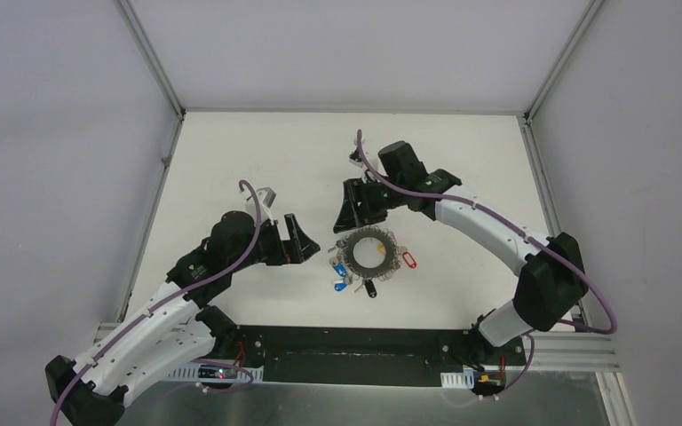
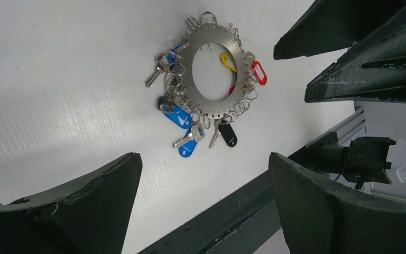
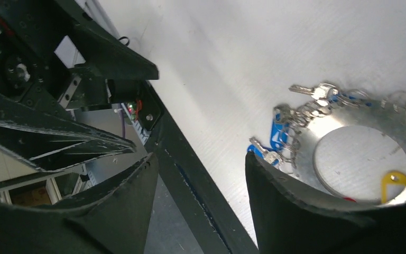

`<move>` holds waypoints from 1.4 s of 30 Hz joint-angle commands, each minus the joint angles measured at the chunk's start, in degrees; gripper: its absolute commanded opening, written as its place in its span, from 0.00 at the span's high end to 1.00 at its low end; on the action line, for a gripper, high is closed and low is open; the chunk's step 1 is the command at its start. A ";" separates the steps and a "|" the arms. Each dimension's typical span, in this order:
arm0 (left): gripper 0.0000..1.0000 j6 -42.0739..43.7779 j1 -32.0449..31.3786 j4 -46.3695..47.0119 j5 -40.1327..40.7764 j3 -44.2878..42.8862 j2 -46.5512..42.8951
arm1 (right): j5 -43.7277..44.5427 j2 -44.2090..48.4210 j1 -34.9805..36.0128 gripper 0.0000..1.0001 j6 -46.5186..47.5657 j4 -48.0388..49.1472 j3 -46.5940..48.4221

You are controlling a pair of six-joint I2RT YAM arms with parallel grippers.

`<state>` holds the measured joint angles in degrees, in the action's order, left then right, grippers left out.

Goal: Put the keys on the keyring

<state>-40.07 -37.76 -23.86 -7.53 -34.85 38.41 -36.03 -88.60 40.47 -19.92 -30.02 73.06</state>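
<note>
The keyring (image 1: 371, 236) is a flat grey metal ring with wire loops around its rim, lying on the white table between both arms. Keys cluster at its rim: a red-tagged one (image 2: 259, 72) on one side, blue-tagged ones (image 2: 181, 117) and a black-tagged one (image 2: 228, 135) on the near side. A yellow tag (image 3: 394, 181) lies in the hole. My left gripper (image 2: 203, 159) is open and empty, left of the ring. My right gripper (image 3: 201, 159) hovers open just behind the keyring (image 3: 309, 153), holding nothing.
The black base rail (image 1: 346, 355) runs along the table's near edge. Grey walls and an aluminium frame (image 1: 155, 62) enclose the white table (image 1: 231, 151). The two grippers are apart, one left of the ring and one behind it.
</note>
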 commanded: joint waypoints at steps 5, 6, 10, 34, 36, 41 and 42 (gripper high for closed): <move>0.07 -3.68 0.49 -0.50 -1.54 0.83 4.15 | 9.26 3.59 -8.23 0.37 -2.57 -5.20 -8.29; 0.07 -4.19 0.49 -0.53 -2.04 0.91 5.17 | 10.36 3.82 -9.60 0.37 -2.58 -5.47 -9.90; 0.08 -5.58 0.49 -0.57 -4.13 0.47 9.48 | 15.43 2.21 -13.89 0.38 -1.13 -9.00 -13.14; 0.09 -6.16 0.49 -1.68 -3.29 1.10 4.61 | 10.06 -15.71 -5.58 0.52 1.63 0.04 3.44; 0.09 -6.19 0.49 -2.01 -3.20 1.25 4.56 | 11.29 -14.11 -5.64 0.51 2.07 0.07 2.47; 0.10 -7.00 0.49 -2.17 -2.99 1.99 4.80 | 14.13 -10.73 -6.94 0.50 2.01 -3.80 -1.39; 0.10 -7.29 0.49 -2.24 -2.79 2.12 4.78 | 14.75 -10.48 -7.09 0.51 1.86 -5.22 -2.01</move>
<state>-46.00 -37.76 -26.00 -11.94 -33.58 43.70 -23.79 -103.72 34.37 -18.33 -32.62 73.23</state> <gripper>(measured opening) 0.904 0.496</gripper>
